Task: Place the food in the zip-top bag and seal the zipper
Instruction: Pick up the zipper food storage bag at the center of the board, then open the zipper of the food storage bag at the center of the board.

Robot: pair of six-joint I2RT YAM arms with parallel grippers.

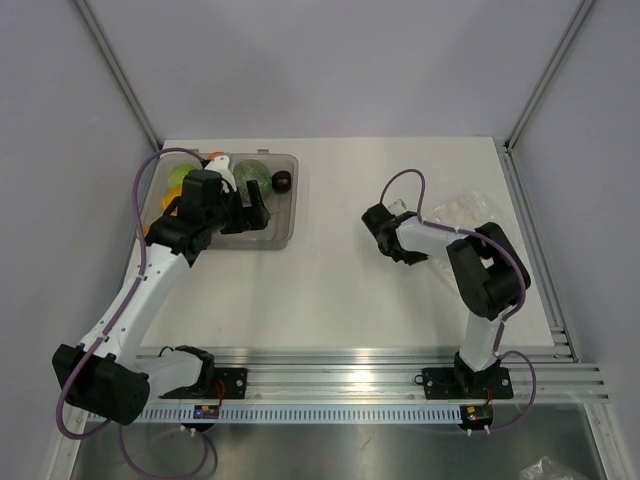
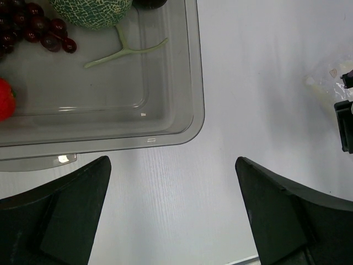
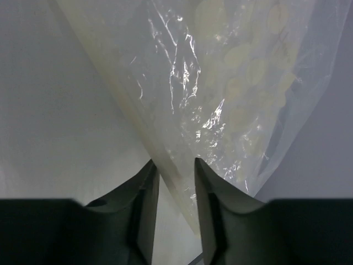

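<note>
The left gripper [image 2: 174, 221] is wide open and holds nothing; it hangs over the table [image 2: 265, 110] just off the near right corner of the grey tray [image 2: 194, 105] at the upper left of the top view. The food is in that tray: dark purple grapes [image 2: 33, 27], a green netted piece [image 2: 91, 11], a red piece [image 2: 4, 98] and a dark brown ball [image 1: 283, 181] at the far right corner. The right gripper [image 3: 176, 204] is nearly closed, with its fingers [image 3: 144, 210] closing around the edge of the zip-top bag [image 3: 237, 99]. The zipper [image 3: 132, 110] runs diagonally down into the narrow gap. The bag lies at the right of the table, well apart from the tray.
</note>
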